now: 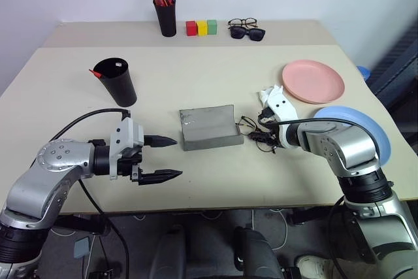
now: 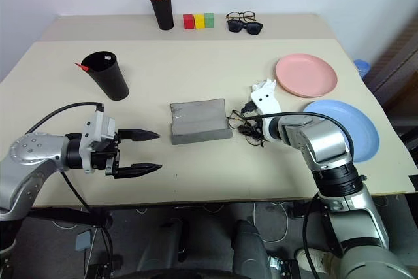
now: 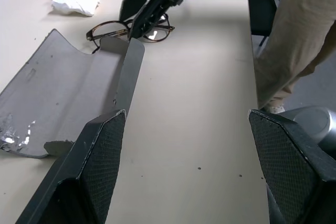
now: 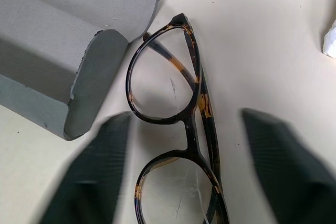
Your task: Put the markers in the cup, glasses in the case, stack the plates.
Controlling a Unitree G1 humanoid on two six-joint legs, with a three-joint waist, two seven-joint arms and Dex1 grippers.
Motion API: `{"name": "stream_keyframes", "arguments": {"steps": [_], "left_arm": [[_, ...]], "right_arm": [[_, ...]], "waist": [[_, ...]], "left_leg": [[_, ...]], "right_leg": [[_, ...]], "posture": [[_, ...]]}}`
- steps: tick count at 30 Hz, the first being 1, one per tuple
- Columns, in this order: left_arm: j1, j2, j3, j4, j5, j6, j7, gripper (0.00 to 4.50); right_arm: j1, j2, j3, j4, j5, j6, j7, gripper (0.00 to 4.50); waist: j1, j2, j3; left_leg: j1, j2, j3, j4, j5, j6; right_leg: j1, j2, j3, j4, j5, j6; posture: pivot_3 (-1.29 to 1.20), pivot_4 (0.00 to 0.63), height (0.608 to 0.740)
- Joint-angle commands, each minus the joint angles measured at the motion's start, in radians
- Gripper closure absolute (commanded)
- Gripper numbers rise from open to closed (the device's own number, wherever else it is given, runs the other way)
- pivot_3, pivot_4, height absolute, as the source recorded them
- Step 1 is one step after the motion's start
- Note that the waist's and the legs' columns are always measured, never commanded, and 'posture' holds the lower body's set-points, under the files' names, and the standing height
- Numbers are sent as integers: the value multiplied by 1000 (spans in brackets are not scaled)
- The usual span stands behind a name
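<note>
Straddling glasses point(image 4: 178, 129) | right fingers point(image 4: 89, 177) apart | case point(image 1: 208, 129) beside | left fingers point(image 1: 160, 158) apart

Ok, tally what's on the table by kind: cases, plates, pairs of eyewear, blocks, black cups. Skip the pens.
Cases: 1 (grey case)
Plates: 2 (pink plate, blue plate)
Eyewear: 3 (glasses, back spectacles, sunglasses)
Blocks: 3 (red block, yellow block, green block)
Black cups: 2 (tapered cup, pen holder)
Total: 11
</note>
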Motion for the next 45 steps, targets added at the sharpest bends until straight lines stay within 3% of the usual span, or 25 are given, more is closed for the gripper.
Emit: {"name": "stream_keyframes", "arguments": {"steps": [1,3,4,11,18,27,37,45], "left_arm": [[-15,8,6,-20,-3,-17,6,661],[-14,10,10,-25,-6,-14,8,661],[-13,11,11,-26,-7,-14,9,661],[8,5,17,-23,1,-30,19,661],[40,-4,15,-17,9,-68,24,661],[58,29,12,2,-7,-64,-27,661],[106,47,38,-43,2,-75,-18,661],[162,58,71,-91,-10,-62,14,661]], "right_arm": [[1,-1,-19,-29,-5,-4,0,3375],[0,0,-19,-27,-6,-5,1,4372],[0,1,-19,-27,-7,-6,2,4471],[-19,-16,-26,-26,-15,-34,19,4471],[-152,36,-96,10,6,-232,56,4471],[-198,144,-7,-86,102,-387,265,4471],[-162,181,166,110,-86,-688,360,4471],[-179,194,174,199,-142,-730,406,4471]], "waist": [[0,0,0],[0,-1,-1],[-1,-1,-1],[0,-1,-1],[-6,2,1],[-19,2,1],[-20,2,1],[-20,2,1]], "left_leg": [[0,0,0,0,0,0],[0,0,0,0,0,0],[1,0,0,0,0,0],[1,0,0,0,0,0],[0,0,0,0,0,0],[0,0,0,-5,0,0],[0,0,0,-5,0,-1],[1,0,0,-6,1,-1]], "right_leg": [[0,0,0,0,0,0],[0,0,0,0,0,0],[1,0,0,0,0,0],[1,0,0,0,0,0],[-1,0,0,0,0,0],[-2,1,0,-1,0,0],[-2,1,0,-1,0,0],[-3,1,0,0,0,0]], "posture": [[0,150,740],[0,150,740],[0,150,740],[0,150,740],[0,150,740],[0,150,740],[0,150,740],[0,150,740]]}}
